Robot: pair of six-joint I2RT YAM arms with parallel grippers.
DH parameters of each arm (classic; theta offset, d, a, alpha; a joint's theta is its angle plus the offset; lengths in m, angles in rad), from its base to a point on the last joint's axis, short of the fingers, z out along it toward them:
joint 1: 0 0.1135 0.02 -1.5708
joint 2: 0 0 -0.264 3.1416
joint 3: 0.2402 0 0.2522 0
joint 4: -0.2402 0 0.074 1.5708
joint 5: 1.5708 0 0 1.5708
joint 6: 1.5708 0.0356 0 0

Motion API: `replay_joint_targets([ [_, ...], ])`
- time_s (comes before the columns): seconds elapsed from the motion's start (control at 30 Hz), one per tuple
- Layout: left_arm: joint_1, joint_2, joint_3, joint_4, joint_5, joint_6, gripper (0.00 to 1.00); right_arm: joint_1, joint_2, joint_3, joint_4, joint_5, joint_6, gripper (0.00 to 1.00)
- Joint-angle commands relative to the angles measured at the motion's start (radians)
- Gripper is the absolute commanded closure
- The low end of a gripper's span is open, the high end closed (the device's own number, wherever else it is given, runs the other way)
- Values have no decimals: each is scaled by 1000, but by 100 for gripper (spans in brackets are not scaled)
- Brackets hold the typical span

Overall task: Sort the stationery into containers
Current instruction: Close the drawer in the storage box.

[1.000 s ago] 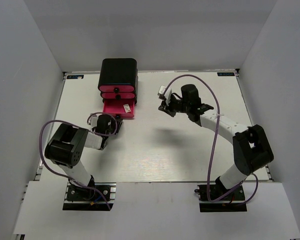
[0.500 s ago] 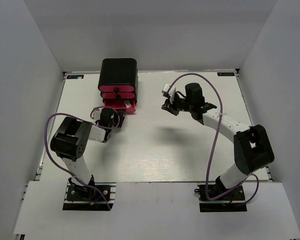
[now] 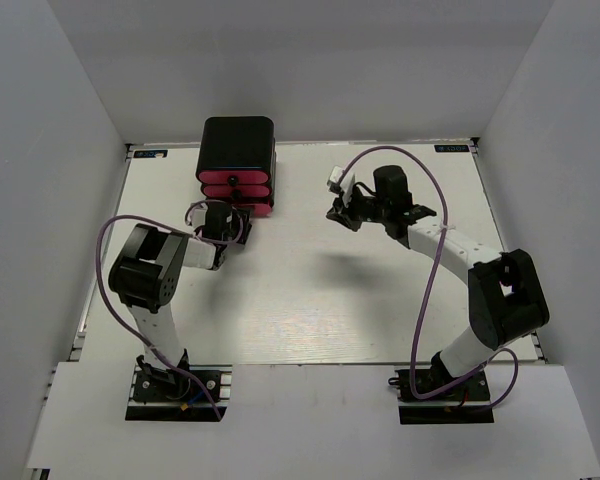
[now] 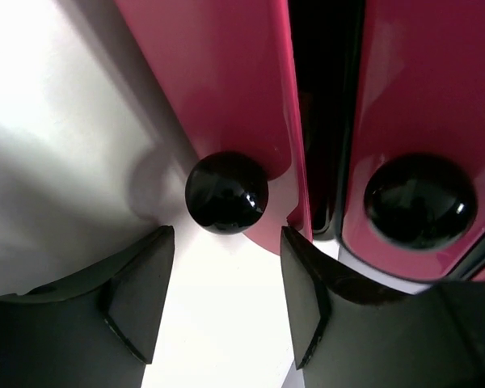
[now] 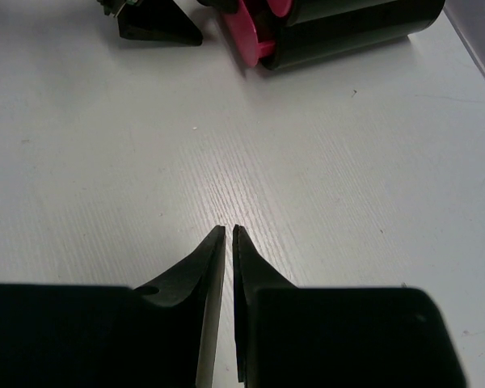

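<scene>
The containers are pink drawers (image 3: 236, 192) stacked in a black rounded box (image 3: 237, 142) at the back left, and all but the lowest sit pushed in. My left gripper (image 3: 224, 213) is right in front of the lowest drawer. In the left wrist view my left gripper (image 4: 226, 242) is open, and the drawer's black knob (image 4: 226, 192) lies just beyond its fingertips, touching neither. Beside it shows a second knob (image 4: 420, 200) on the drawer front above. My right gripper (image 3: 339, 215) hovers over the table's middle back; in its own view, the right gripper (image 5: 229, 229) is shut and empty. No stationery is in view.
White walls close in the table (image 3: 310, 290) on three sides. Purple cables loop over both arms, and a white tag (image 3: 335, 180) hangs on the right one. The right wrist view shows the box (image 5: 347, 24) and the left gripper's fingers (image 5: 158, 28) far ahead.
The lowest drawer, pulled out a second ago with a whitish piece inside, has slid mostly shut. My left gripper followed it toward the box and opened off the knob. The right gripper shifted slightly to the right.
</scene>
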Motion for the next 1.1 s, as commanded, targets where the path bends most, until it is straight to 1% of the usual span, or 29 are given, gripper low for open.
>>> replay_joint_targets([
  [0.0, 17, 30, 25, -111, -23, 23, 33, -9, -24, 5, 1, -23, 4, 86],
  [0.2, 26, 49, 72, -163, -32, 23, 33, -19, -22, 11, 4, -21, -2, 87],
  [0.6, 35, 67, 92, -154, -32, 23, 32, -35, -27, 10, 3, -29, -8, 87],
  [0.73, 35, 67, 92, -116, -11, 70, 33, -38, -27, 7, -2, -32, -11, 87],
  [0.8, 35, 67, 92, -105, 11, 99, 39, -38, -26, 3, -4, -38, -12, 87],
  [0.87, 35, 67, 83, -70, 41, 174, 44, -38, -29, 2, -11, -50, -19, 87],
  [0.93, 35, 57, 61, -26, 71, 249, 48, -36, -29, -3, -10, -60, -20, 87],
  [1.03, 35, 34, 28, -1, 95, 294, 54, -36, -29, -12, -11, -64, -25, 87],
  [1.07, 35, 24, 18, -15, 95, 294, 57, -38, -30, -10, -13, -64, -25, 87],
])
